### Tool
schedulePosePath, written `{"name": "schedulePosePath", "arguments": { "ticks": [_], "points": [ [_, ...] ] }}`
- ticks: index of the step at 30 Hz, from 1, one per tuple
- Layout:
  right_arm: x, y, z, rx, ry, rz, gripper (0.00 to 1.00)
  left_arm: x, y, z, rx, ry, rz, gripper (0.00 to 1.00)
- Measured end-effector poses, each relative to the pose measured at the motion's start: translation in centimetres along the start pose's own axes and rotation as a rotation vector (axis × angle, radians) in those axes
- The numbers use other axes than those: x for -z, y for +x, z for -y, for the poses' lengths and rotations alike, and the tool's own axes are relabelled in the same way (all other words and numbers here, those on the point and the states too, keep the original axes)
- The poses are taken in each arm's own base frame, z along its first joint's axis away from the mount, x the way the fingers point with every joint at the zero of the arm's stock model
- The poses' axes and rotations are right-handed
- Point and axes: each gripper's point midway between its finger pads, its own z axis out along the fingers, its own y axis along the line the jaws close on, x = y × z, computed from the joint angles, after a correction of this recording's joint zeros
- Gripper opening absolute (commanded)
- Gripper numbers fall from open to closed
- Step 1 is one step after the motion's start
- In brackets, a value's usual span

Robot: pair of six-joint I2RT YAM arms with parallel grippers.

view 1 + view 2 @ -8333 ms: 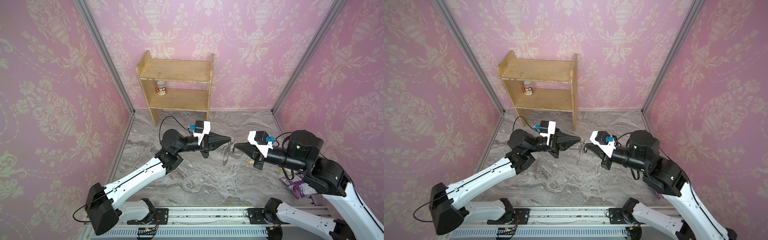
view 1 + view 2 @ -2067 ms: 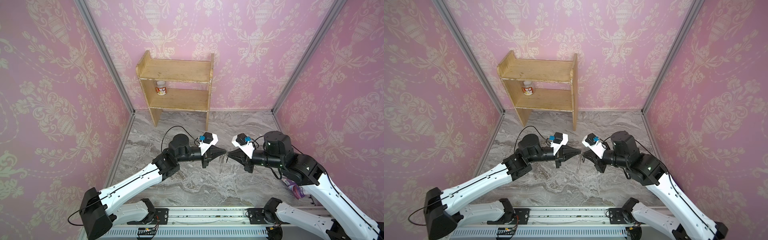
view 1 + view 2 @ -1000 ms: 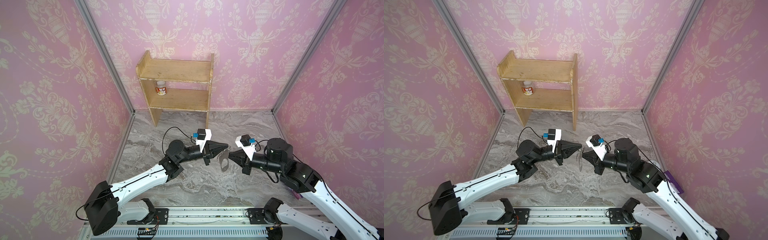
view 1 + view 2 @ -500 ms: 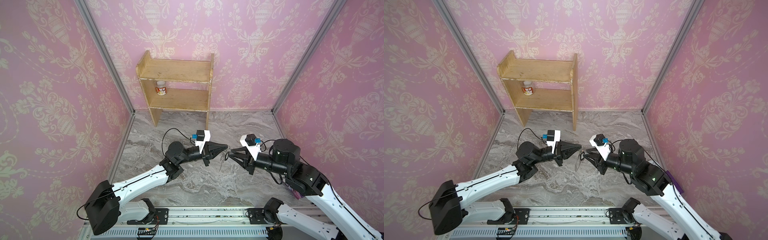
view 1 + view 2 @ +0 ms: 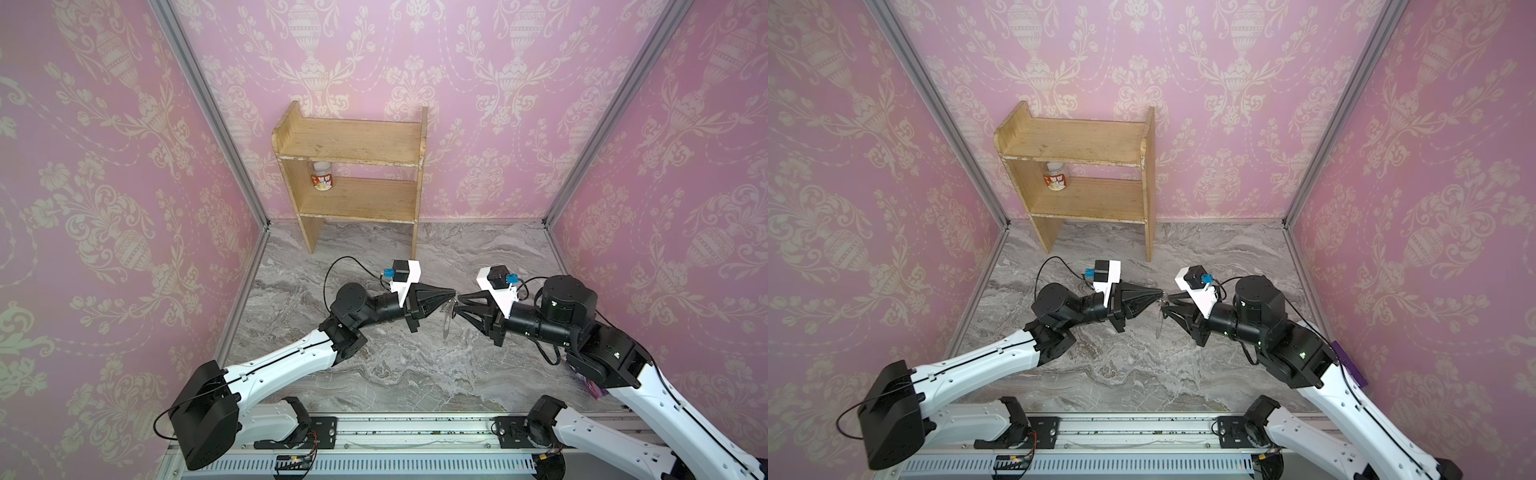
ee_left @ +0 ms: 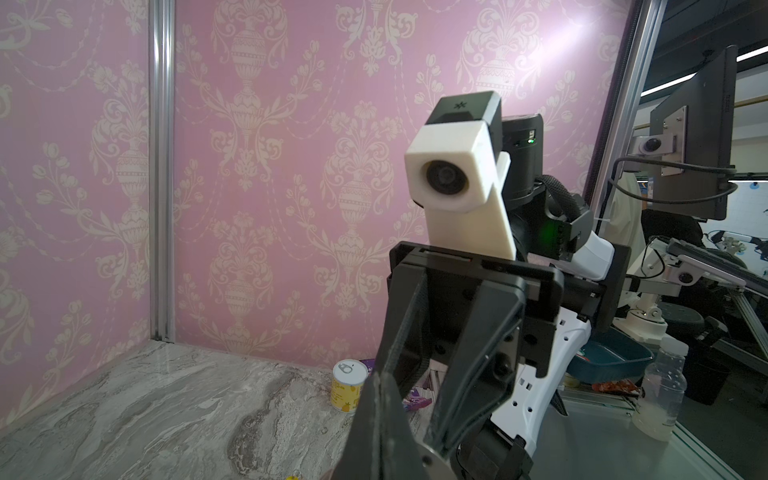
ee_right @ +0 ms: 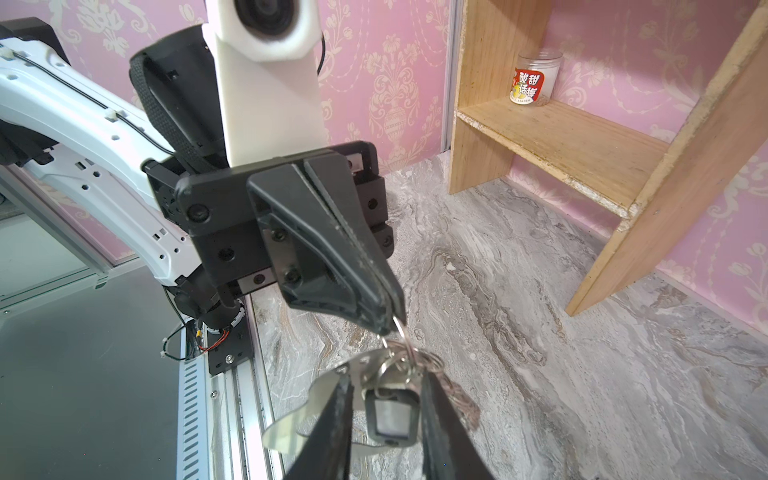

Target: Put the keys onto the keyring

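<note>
The keyring [image 7: 316, 399], a silvery plate with small split rings, hangs in mid-air over the marble floor. In both top views it shows edge-on [image 5: 446, 322] [image 5: 1158, 324]. My left gripper [image 7: 392, 328] [image 5: 452, 296] is shut on one split ring at its top. The black key [image 7: 390, 415] with a pale window hangs from the ring cluster. It sits between the parted fingers [image 7: 440, 424] of my open right gripper [image 7: 386, 378] [image 5: 458, 303]. A yellow key [image 6: 293, 478] lies on the floor, barely showing in the left wrist view.
A wooden shelf [image 5: 353, 166] stands at the back wall with a small jar [image 5: 322, 183] on its lower board. A yellow can [image 6: 349, 386] and purple packets [image 6: 409, 403] lie by the right wall [image 5: 1347, 361]. Pink walls close three sides.
The right gripper's jaws have parted from shut. The keyring has swung edge-on to the top views. The left gripper keeps its hold on the ring.
</note>
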Motion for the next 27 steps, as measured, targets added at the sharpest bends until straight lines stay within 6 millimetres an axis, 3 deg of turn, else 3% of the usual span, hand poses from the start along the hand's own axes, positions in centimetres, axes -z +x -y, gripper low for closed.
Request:
{"name": "schedulePosePath", "arguments": {
  "ticks": [4,13,27],
  "points": [
    [-0.6,0.2,-0.2,0.009,-0.013,-0.011,0.22,0.0,0.0,0.0,0.000,0.000,0.000,0.00],
    [-0.6,0.0,-0.2,0.035,-0.007,-0.004,0.00,-0.1,-0.4,0.1,-0.004,0.005,0.006,0.00],
    [-0.6,-1.0,-0.5,0.040,-0.010,0.033,0.00,-0.1,-1.3,0.4,-0.024,0.017,0.041,0.00]
  ]
}}
